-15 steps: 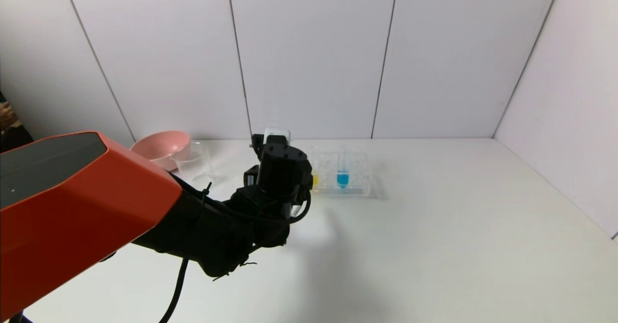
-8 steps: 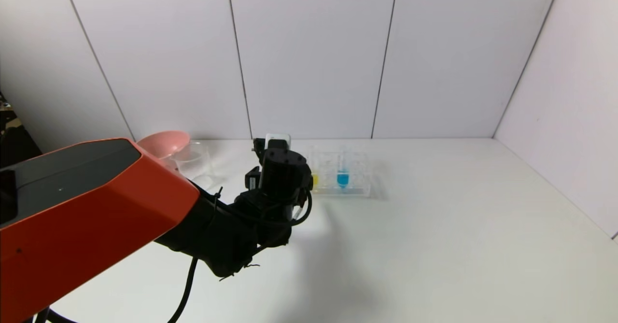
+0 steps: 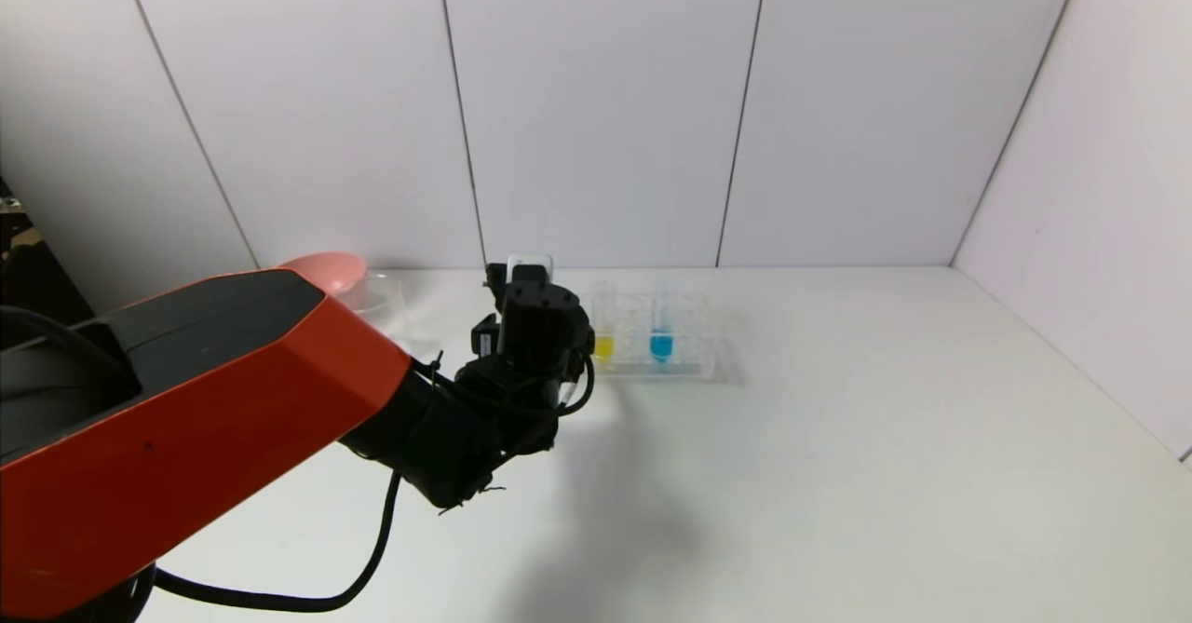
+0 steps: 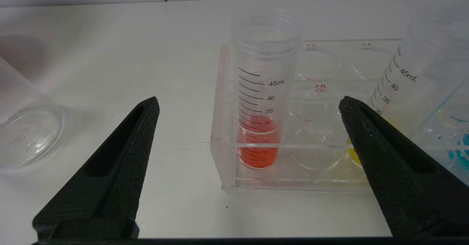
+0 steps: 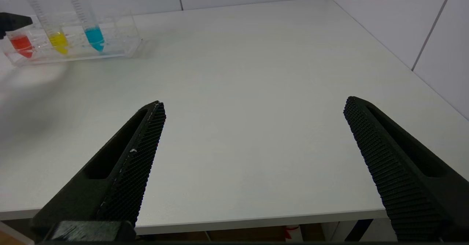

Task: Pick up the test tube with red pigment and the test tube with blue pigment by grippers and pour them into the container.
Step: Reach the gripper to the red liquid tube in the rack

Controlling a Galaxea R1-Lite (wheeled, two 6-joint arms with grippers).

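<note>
The test tube with red pigment stands between the wide-open, empty left gripper fingers, so move in straight before squeezing.

A white tabletop carries a clear tube rack toward the back, near the wall. At the back left corner stand a clear container and, just beside it, a pink bowl. The near right expanse lies bare.
</note>
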